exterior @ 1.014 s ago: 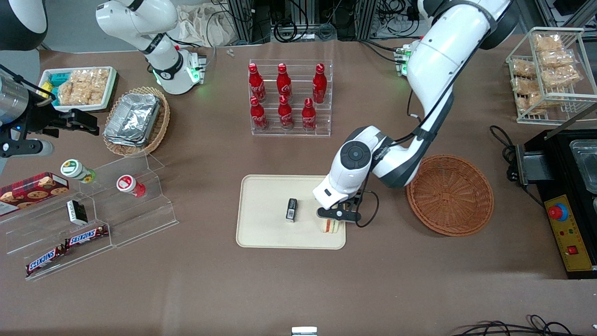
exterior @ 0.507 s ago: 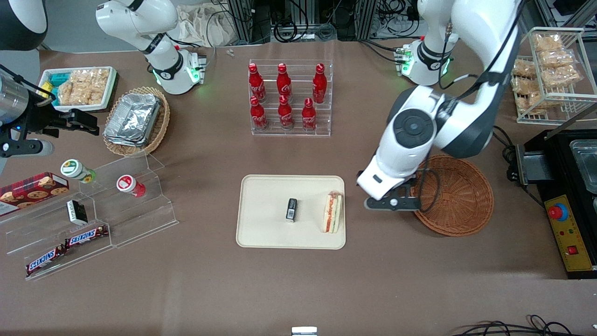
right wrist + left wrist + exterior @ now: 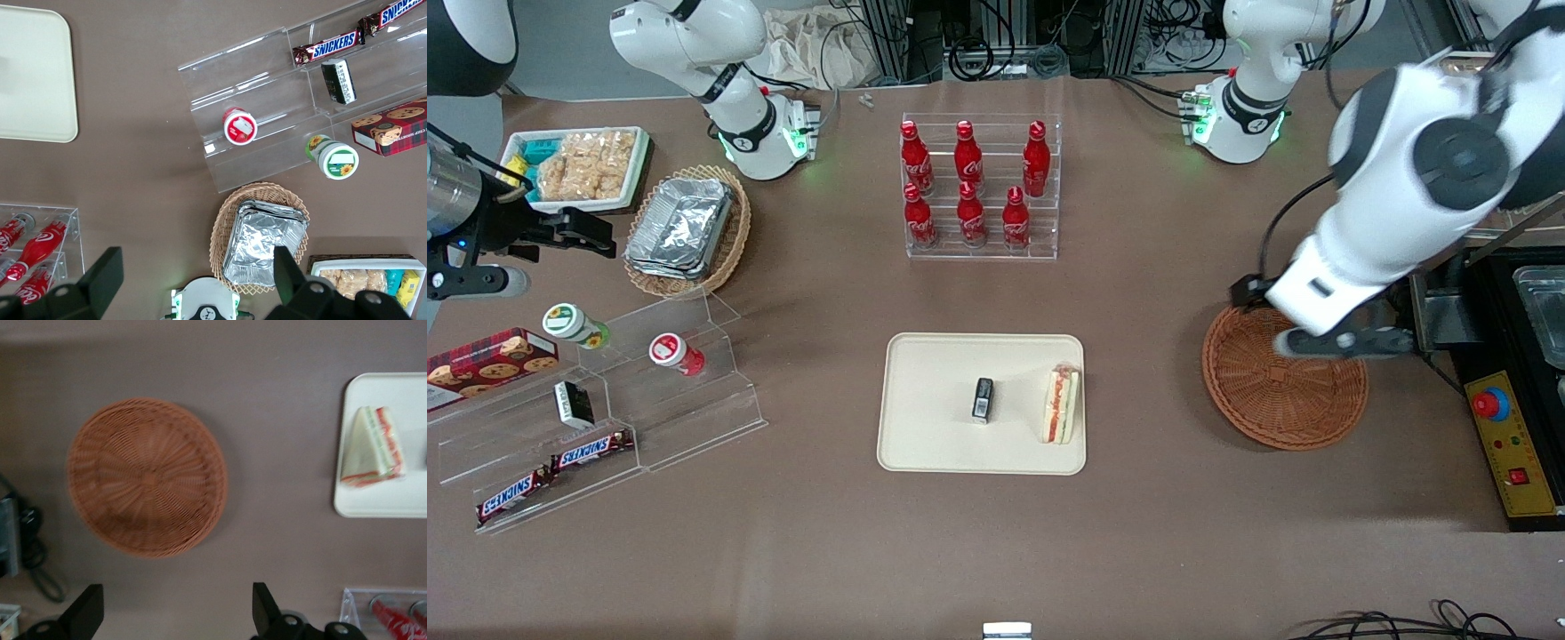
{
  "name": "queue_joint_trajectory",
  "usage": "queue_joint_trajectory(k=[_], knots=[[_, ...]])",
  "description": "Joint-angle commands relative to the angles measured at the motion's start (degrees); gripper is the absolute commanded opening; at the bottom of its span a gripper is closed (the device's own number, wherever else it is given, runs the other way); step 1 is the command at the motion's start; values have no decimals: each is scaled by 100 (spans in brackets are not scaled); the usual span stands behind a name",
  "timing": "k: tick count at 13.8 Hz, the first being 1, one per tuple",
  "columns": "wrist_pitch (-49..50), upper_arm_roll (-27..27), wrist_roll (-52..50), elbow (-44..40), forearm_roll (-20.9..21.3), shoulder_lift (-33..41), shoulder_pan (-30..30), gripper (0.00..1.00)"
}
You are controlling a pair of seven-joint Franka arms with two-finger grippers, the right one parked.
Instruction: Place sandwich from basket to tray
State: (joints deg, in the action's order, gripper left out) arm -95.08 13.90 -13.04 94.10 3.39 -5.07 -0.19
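Sandwich (image 3: 1061,406) sits on the tray (image 3: 934,436), soft, squashy, best pinched across its bread faces; gripper (image 3: 1343,342) hangs wide-fingered, empty, above the basket (image 3: 1280,400).

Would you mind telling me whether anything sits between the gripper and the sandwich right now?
Nothing visible does. The open gripper hovers above the basket, and only bare table separates it from the sandwich lying on the tray.

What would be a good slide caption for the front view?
Sandwich lies on the tray; the open pincer hovers over the empty basket.
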Motion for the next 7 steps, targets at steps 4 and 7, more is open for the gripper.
queue_joint_trajectory(k=[4,7], knots=[[675,-1021,698,137,-365,991,-316,100],[684,-1021,742,-136,-356,815,-307,100]])
